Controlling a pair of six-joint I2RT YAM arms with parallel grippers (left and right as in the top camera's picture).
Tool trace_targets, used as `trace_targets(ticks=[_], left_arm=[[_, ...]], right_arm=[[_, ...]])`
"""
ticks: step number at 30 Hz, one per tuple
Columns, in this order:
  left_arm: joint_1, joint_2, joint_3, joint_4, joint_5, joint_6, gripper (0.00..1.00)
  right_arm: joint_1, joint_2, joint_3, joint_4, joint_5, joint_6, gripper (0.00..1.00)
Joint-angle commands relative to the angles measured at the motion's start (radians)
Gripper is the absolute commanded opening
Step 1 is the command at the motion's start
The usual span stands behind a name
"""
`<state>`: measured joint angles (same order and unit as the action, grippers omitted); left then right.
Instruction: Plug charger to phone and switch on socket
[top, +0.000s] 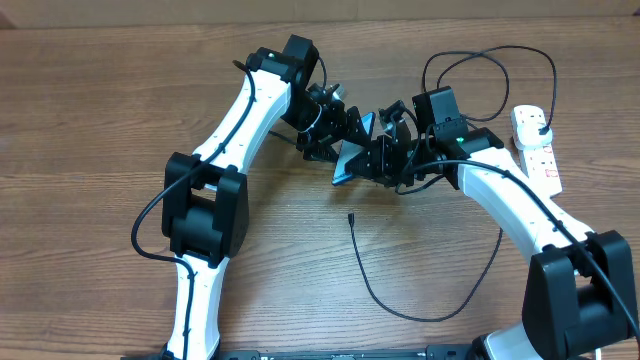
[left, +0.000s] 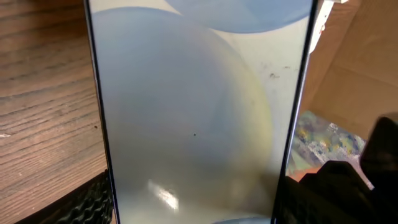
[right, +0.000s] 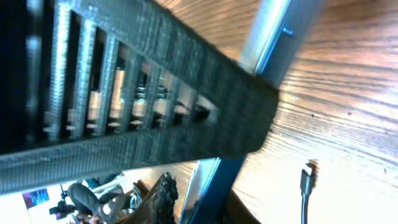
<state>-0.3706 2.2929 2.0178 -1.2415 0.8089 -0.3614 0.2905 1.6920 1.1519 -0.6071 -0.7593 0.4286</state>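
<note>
The phone (top: 352, 158) is lifted off the table and tilted, held between both grippers. My left gripper (top: 335, 138) is open across its width: the pale blue screen (left: 193, 112) fills the left wrist view, with a ribbed finger (left: 87, 202) against each dark edge. My right gripper (top: 380, 155) is shut on the phone's thin blue edge (right: 214, 183) from the other side. The charger cable's connector tip (top: 351, 216) lies free on the wood and shows again as a small connector (right: 306, 177). Its plug (top: 541, 126) sits in the white socket strip (top: 540, 158) at far right.
The black cable loops across the table, one arc near the front (top: 440, 310) and another behind the right arm (top: 500, 55). The left gripper's ribbed black body (right: 143, 81) crosses most of the right wrist view. Bare wood lies at left (top: 90, 150).
</note>
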Motion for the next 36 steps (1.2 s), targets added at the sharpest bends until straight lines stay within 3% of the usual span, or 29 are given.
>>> trace_targets(ticks=[1,5,8,11,17,22,29,35,36], left_arm=[[0.003,-0.025,0.027,-0.003,0.031,-0.006,0.80],[0.003,-0.025,0.027,0.003,0.030,-0.006,0.85],[0.004,-0.025,0.027,0.022,0.030,-0.005,0.97],[0.017,-0.025,0.027,0.040,0.047,0.002,1.00],[0.093,-0.025,0.027,0.085,0.324,0.091,0.99],[0.124,-0.025,0.027,0.125,0.570,0.179,0.91],[0.117,-0.025,0.027,0.234,0.754,0.182,0.67],[0.107,-0.025,0.027,0.254,0.771,0.167,0.59],[0.106,-0.025,0.027,0.257,0.771,0.167,0.51]], right_arm=[[0.002,0.003,0.018,0.012,-0.001,-0.005,0.16],[0.002,0.003,0.018,0.016,0.000,-0.005,0.04],[0.002,0.003,0.018,0.029,0.000,-0.006,0.04],[-0.016,0.003,0.019,0.039,-0.002,-0.006,0.04],[-0.105,0.002,0.020,0.063,-0.168,-0.014,0.04],[-0.155,0.003,0.020,0.165,-0.377,0.001,0.04],[-0.154,0.003,0.020,0.199,-0.385,0.060,0.04],[-0.154,0.003,0.020,0.249,-0.412,0.096,0.04],[-0.154,0.003,0.020,0.262,-0.417,0.106,0.04]])
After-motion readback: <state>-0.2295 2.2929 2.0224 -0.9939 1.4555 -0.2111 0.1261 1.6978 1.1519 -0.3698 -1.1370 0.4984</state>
